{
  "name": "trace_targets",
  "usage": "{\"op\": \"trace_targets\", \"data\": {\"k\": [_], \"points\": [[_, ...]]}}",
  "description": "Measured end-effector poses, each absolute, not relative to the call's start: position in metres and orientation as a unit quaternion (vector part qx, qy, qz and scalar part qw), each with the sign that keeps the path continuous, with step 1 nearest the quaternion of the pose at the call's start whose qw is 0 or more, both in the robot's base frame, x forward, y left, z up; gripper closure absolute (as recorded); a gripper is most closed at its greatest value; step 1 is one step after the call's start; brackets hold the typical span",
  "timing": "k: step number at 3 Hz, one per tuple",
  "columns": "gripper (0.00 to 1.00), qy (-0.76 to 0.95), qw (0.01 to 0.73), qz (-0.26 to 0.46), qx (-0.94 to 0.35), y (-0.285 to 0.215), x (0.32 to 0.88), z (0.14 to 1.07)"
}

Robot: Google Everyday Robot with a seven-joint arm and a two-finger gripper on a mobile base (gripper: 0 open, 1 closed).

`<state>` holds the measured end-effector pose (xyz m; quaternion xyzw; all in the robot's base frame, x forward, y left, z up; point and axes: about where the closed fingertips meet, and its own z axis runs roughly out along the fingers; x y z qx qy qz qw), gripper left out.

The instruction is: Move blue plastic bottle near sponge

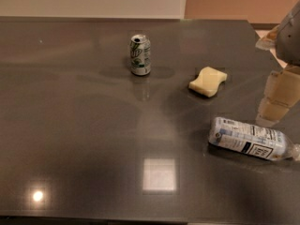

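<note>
Labelled bottle [251, 142] (lying) beside right-edge jaws

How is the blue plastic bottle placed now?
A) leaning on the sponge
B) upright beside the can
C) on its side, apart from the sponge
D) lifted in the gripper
C: the blue plastic bottle lies on its side, with a gap to the sponge; the gripper is at the right edge of the view.
</note>
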<state>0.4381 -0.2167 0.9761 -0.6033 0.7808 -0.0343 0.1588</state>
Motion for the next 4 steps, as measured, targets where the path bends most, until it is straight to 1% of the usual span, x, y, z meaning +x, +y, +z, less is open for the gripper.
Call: {"op": "trace_targets", "data": {"k": [2, 3, 4], "points": [[0.0, 0.784, 0.153, -0.03, -0.601, -0.215, 0.442, 0.976], [0.0, 0.803, 0.128, -0.013, -0.582, -0.221, 0.443, 0.954], [0.0, 0.818, 0.11, 0.009, -0.565, -0.228, 0.428, 0.929]]}}
